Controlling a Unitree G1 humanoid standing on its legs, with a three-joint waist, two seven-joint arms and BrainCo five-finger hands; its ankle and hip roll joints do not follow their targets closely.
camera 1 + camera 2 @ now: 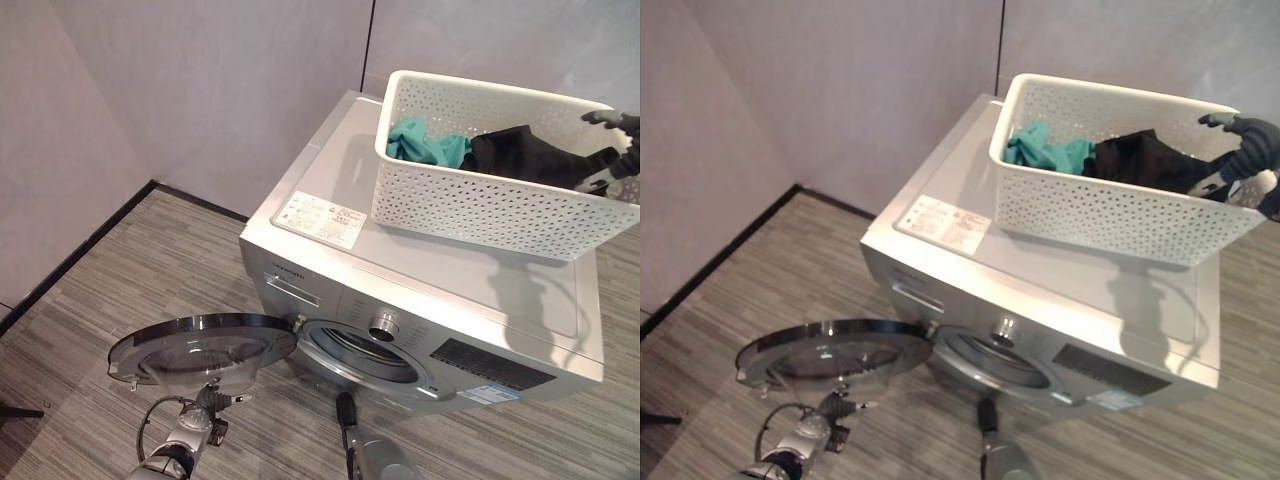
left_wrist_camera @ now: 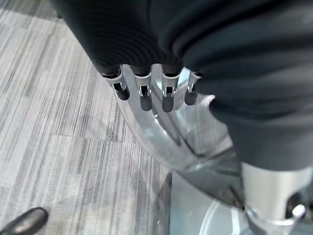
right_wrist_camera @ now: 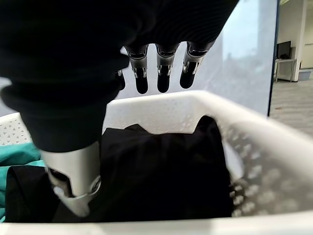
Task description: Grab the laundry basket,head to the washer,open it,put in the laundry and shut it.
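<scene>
Basket sits on the washer, so our right hand hovers open over the black laundry; left hand, fingers straight, by the open door.

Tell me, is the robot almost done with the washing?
About halfway. Done: the white basket sits on top of the washer, and the round door hangs open. In hand: the right hand hovers open over the black garment, grabbing nothing yet. Left: move it and the teal garment into the drum, then shut the door.
</scene>
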